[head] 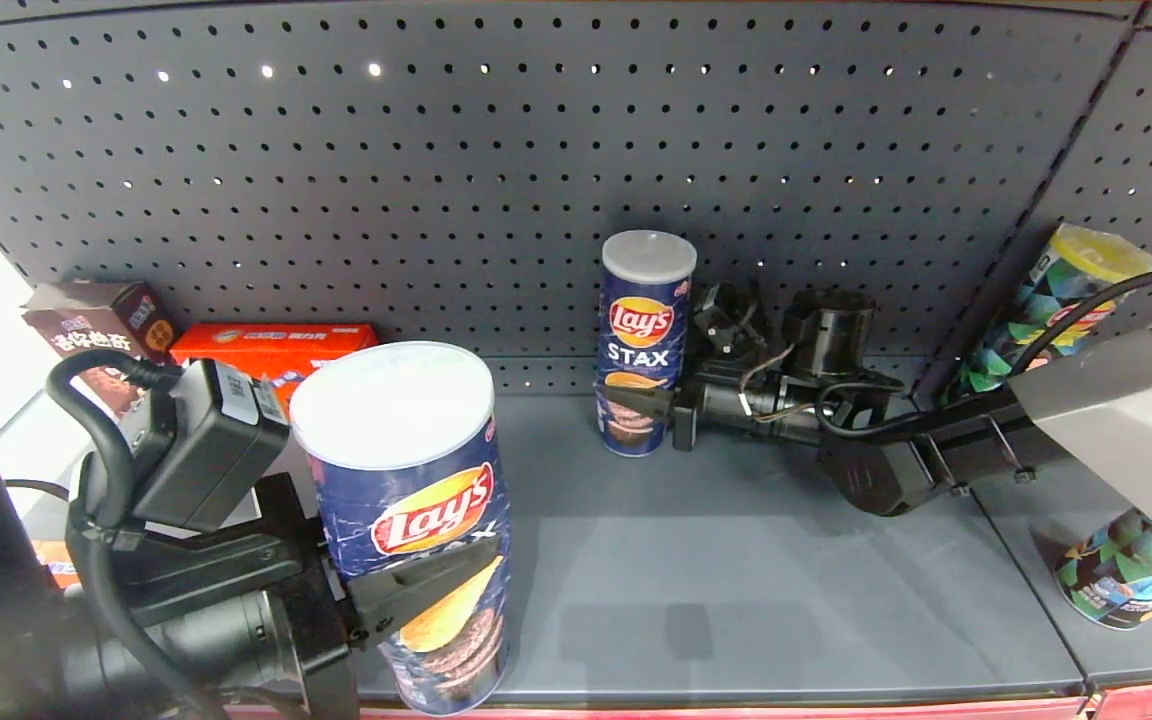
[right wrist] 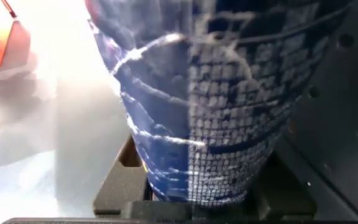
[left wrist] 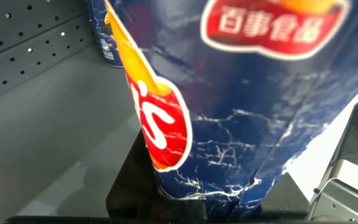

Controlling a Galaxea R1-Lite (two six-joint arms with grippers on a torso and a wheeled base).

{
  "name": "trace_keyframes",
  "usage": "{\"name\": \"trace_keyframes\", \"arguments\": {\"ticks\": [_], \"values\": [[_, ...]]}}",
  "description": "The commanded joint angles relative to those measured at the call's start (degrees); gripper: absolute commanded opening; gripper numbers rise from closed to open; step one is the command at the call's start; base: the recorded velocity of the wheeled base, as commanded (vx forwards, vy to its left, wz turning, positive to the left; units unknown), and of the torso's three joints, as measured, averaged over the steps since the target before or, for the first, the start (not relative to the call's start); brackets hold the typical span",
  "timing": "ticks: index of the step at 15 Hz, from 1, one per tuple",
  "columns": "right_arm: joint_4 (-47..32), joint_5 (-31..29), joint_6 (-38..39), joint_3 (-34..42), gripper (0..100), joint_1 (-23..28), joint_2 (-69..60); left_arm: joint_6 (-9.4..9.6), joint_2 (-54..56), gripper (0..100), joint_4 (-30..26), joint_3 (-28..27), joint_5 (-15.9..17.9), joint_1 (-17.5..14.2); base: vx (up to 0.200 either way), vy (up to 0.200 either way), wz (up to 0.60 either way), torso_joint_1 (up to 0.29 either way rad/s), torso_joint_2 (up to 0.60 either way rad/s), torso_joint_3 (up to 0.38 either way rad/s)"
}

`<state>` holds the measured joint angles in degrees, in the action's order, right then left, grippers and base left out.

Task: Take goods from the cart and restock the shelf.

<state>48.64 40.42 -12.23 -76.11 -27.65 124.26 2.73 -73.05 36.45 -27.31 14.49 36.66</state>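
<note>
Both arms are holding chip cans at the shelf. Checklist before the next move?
1. Grip of right jaws on rear can: ok.
2. Rear can upright by the pegboard: ok.
3. Rear can base seated on shelf: cannot tell.
4. Grip of left jaws on front can: ok.
5. Front can base past the shelf's front edge: cannot tell.
6. Bare shelf between the cans: ok.

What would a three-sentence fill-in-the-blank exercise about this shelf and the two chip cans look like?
The left pincer is shut on a blue chip can near the ____ edge of the shelf.
The right pincer grips a second blue can that stands ____ by the pegboard.
The orange box lies at the shelf's back, on the robot's ____.
Missing words: front; upright; left.
</note>
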Motion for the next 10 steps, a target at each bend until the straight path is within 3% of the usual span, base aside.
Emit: {"name": "trace_keyframes", "arguments": {"ticks": [1, 6, 10], "values": [[0.1, 0.2, 0.1, 2.6, 0, -1.3, -5.1, -0.01, 0.0, 0, 0.0, 0.0, 0.0, 0.0, 0.000, 0.000, 0.00, 0.000, 0.00, 0.000], [1.7, 0.2, 0.1, 17.9, 0, -4.5, -18.4, -0.01, 0.1, 0, 0.0, 0.1, -0.1, 0.0, 0.000, 0.000, 0.00, 0.000, 0.00, 0.000], [12.5, -1.0, 0.0, 36.2, 0, -7.8, -25.2, -0.01, 0.1, 0, 0.0, -0.2, -0.1, -1.0, 0.000, 0.000, 0.00, 0.000, 0.00, 0.000]]}}
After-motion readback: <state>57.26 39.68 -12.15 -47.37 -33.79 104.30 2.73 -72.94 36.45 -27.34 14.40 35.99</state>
